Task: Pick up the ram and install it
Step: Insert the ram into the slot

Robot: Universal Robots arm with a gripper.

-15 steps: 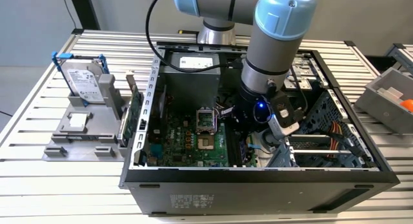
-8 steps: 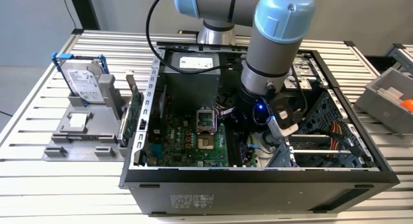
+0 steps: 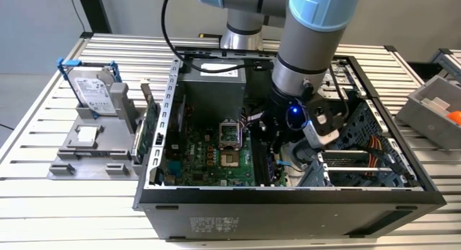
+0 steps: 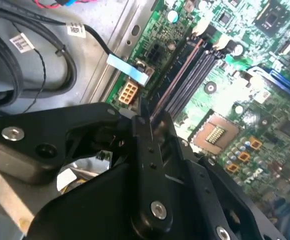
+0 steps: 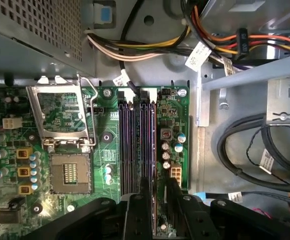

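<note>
The gripper (image 5: 152, 200) is opening around the ram (image 5: 151, 192), its long axis along the memory slots (image 5: 137, 145) directly beneath.

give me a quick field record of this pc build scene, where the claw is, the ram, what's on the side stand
claw: down inside the open computer case, over the motherboard's memory slots
ram: thin dark stick standing on edge along the slots, between the claw's fingers
cpu socket: bare, its retention frame flipped up
side stand: on the exterior view's left, holding a silver hard drive in a blue frame
green card: on edge between stand and case
</note>
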